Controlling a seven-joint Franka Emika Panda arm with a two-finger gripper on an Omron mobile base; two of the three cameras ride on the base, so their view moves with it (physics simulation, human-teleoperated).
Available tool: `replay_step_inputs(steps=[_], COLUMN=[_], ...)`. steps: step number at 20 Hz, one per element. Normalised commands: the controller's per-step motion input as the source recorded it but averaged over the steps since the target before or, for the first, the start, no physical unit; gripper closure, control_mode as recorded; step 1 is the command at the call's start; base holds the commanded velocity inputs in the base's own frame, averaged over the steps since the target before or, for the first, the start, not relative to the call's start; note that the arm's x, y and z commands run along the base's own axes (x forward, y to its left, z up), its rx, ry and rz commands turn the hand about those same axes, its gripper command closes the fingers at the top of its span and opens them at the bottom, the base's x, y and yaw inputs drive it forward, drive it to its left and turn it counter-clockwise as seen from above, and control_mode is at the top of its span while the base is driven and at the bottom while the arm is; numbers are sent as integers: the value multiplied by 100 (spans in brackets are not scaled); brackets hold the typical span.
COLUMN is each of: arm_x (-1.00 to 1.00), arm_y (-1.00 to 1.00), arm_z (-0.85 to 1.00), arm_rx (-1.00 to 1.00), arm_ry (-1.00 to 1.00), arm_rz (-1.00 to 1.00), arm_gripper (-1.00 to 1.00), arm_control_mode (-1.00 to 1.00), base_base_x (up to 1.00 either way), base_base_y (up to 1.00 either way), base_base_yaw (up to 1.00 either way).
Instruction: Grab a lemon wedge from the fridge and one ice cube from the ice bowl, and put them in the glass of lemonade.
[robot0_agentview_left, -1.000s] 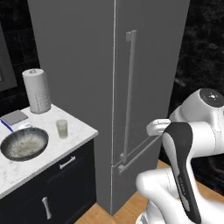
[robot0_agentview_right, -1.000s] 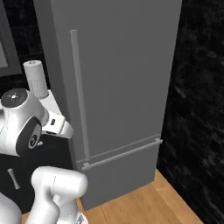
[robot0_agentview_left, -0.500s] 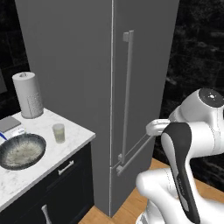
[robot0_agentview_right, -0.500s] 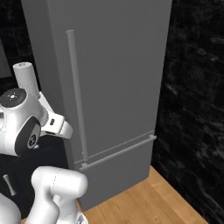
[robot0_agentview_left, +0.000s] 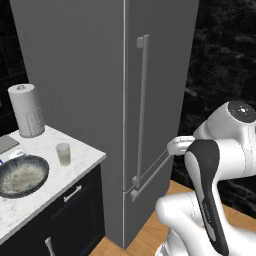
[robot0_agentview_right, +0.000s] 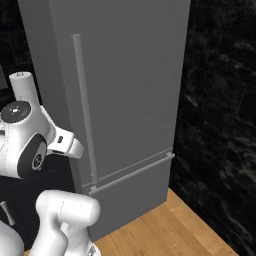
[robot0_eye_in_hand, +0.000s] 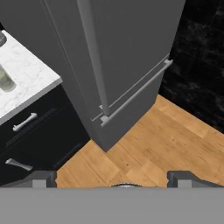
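Hand view: our claw (robot0_eye_in_hand: 113, 178) open wide, empty, fingertips (robot0_eye_in_hand: 41, 178) far apart, above wood floor (robot0_eye_in_hand: 170, 140). Ahead of claw, fridge (robot0_eye_in_hand: 127, 43) shut, vertical handle (robot0_eye_in_hand: 94, 61) facing us. Left of claw, counter (robot0_agentview_left: 47, 187) carries glass of lemonade (robot0_agentview_left: 63, 153), ice bowl (robot0_agentview_left: 21, 175), paper-towel roll (robot0_agentview_left: 27, 110) beyond.

The fridge (robot0_agentview_left: 90, 100) is plain mid-grey, its bar handles (robot0_agentview_left: 142, 110) a paler grey. The counter (robot0_agentview_left: 35, 200) is white marble with faint grey veins over black cabinets (robot0_agentview_left: 75, 220) with silver pulls. The bowl (robot0_agentview_left: 21, 175) is dark grey outside, pale and speckled inside. The glass (robot0_agentview_left: 63, 154) is tinted pale yellow-green. The towel roll (robot0_agentview_left: 27, 110) is white. The wall (robot0_agentview_left: 225, 60) is black mottled stone; the floor (robot0_eye_in_hand: 175, 140) is warm honey wood.
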Motion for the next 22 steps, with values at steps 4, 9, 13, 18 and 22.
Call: replay_step_inputs(steps=[4, 9, 13, 18, 22], arm_x=[0, 8, 93, 65, 34], arm_y=[0, 0, 4, 33, 58], arm_z=[0, 0, 15, 26, 2], arm_rx=[0, 0, 2, 1, -4], arm_ry=[0, -7, -20, -21, -29], arm_rz=[0, 5, 12, 16, 13], arm_gripper=[-100, -100, -100, -100, -100], arm_control_mode=[100, -100, -100, -100, -100], base_base_x=[0, 0, 0, 0, 0], base_base_y=[0, 0, 0, 0, 0], base_base_yaw=[0, 0, 0, 0, 0])
